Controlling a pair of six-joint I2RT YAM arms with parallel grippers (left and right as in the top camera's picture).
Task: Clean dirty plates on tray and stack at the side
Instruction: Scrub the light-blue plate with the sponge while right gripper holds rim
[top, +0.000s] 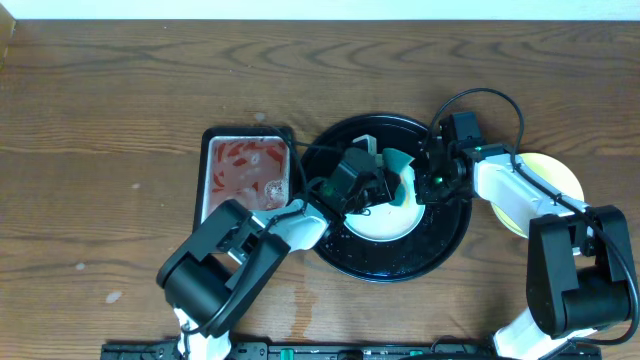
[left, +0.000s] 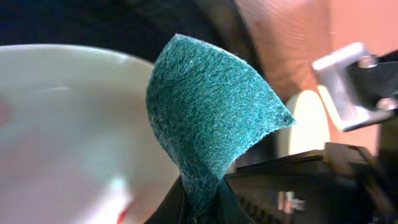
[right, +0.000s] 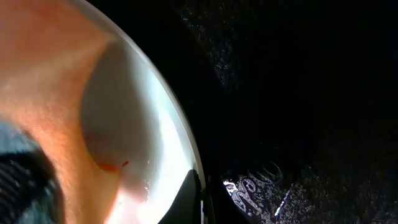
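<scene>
A pale aqua plate (top: 385, 220) with a red smear lies in the black tray (top: 400, 262). My right gripper (top: 424, 186) is shut on the plate's right rim; in the right wrist view its fingers (right: 202, 202) pinch the rim of the plate (right: 140, 118) over the tray (right: 298, 93). My left gripper (top: 378, 184) is shut on a green scouring pad (top: 399, 162) just above the plate. In the left wrist view the pad (left: 208, 115) rises from the jaws (left: 199, 208) next to the plate (left: 62, 124). A yellow plate (top: 556, 176) lies on the table right of the tray, partly under my right arm.
A small rectangular red-stained sponge tray (top: 246, 170) sits directly left of the black tray. The two arms meet closely over the tray's middle. The wooden table (top: 100, 120) extends to the left and back.
</scene>
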